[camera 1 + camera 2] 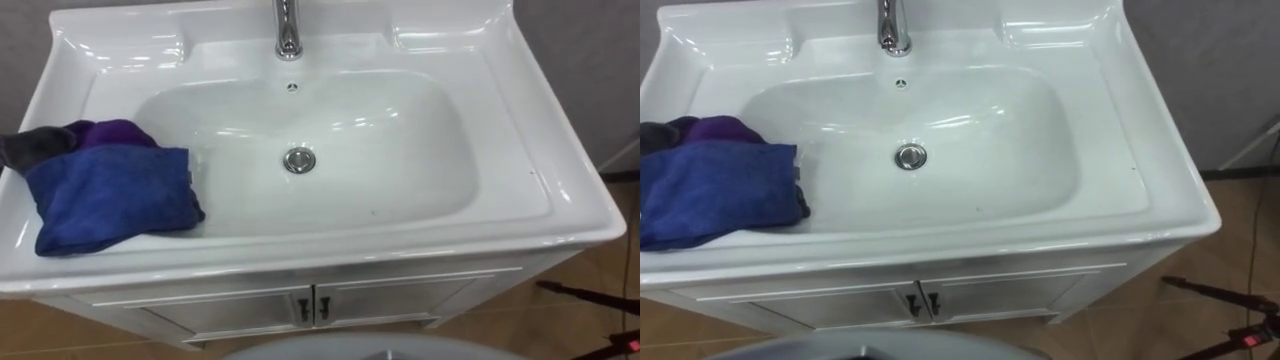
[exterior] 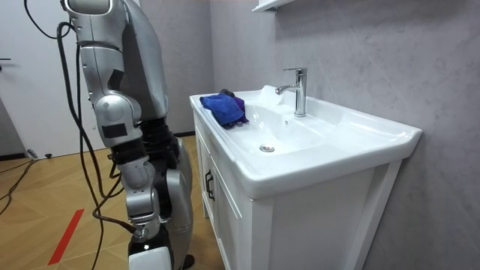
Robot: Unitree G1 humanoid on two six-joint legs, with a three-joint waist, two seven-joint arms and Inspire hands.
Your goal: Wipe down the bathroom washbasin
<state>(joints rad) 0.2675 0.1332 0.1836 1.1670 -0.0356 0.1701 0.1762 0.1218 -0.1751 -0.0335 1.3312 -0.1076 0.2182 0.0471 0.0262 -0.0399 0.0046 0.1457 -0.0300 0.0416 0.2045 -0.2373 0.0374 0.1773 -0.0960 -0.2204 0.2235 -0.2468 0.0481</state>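
- The right hand (image 2: 148, 244) hangs low beside the robot's leg at the bottom edge of the room view, on the room view's left. It is well apart from the basin, and I cannot tell whether it is spread or closed.
- The robot stands upright on the wooden floor (image 2: 45, 187), facing the long front of the cabinet. A red strip (image 2: 66, 234) lies on the floor behind it.
- A folded blue cloth (image 1: 110, 200) lies on the left rim of the basin (image 1: 520, 190). Its right edge reaches over onto the left slope of the bowl, and nothing holds it.
- A purple cloth (image 1: 115, 132) is bunched just behind the blue cloth and touches it. A dark grey cloth (image 1: 30, 148) sits at the far left, against both.
- The white bowl takes up the middle of the basin, and light glints off its surface.
- The round metal drain (image 1: 299, 159) sits at the bottom of the bowl, well apart from the cloths.
- A small overflow hole (image 1: 292, 87) shows on the back wall of the bowl, straight behind the drain.
- The chrome faucet (image 1: 287, 30) stands upright on the back ledge, in line with the overflow hole and the drain.
- Below the front rim, the white cabinet (image 1: 400, 300) has two doors that meet at a pair of dark handles (image 1: 300, 310).
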